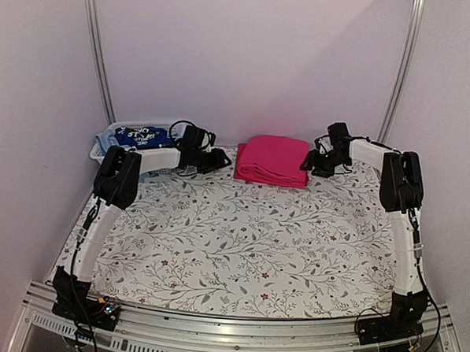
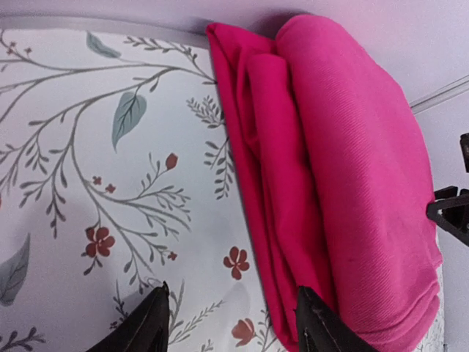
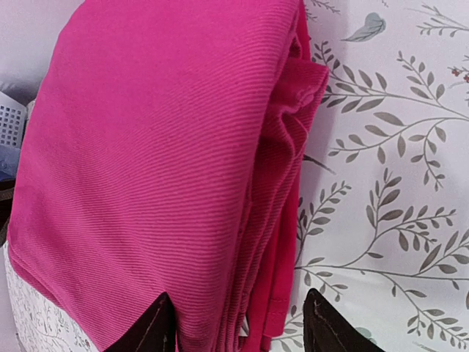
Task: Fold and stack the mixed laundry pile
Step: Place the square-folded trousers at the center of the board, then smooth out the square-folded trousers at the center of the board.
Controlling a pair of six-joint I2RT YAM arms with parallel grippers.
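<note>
A folded stack of pink-magenta and red cloths point(image 1: 273, 160) lies at the back middle of the table; it also shows in the left wrist view point(image 2: 344, 183) and the right wrist view point(image 3: 161, 161). My left gripper point(image 1: 220, 159) is open and empty just left of the stack, its fingertips point(image 2: 233, 323) apart over the stack's left edge and the table. My right gripper point(image 1: 309, 162) is open at the stack's right edge, its fingertips point(image 3: 238, 326) astride that edge without closing on it. A dark blue white-printed piece point(image 1: 138, 136) and light blue cloth point(image 1: 107, 142) lie in the basket.
A white slatted basket point(image 1: 102, 155) stands at the back left corner, behind the left arm's elbow. The table carries a floral-print cover point(image 1: 239, 239). White walls with metal rails point(image 1: 100, 51) close the back and sides.
</note>
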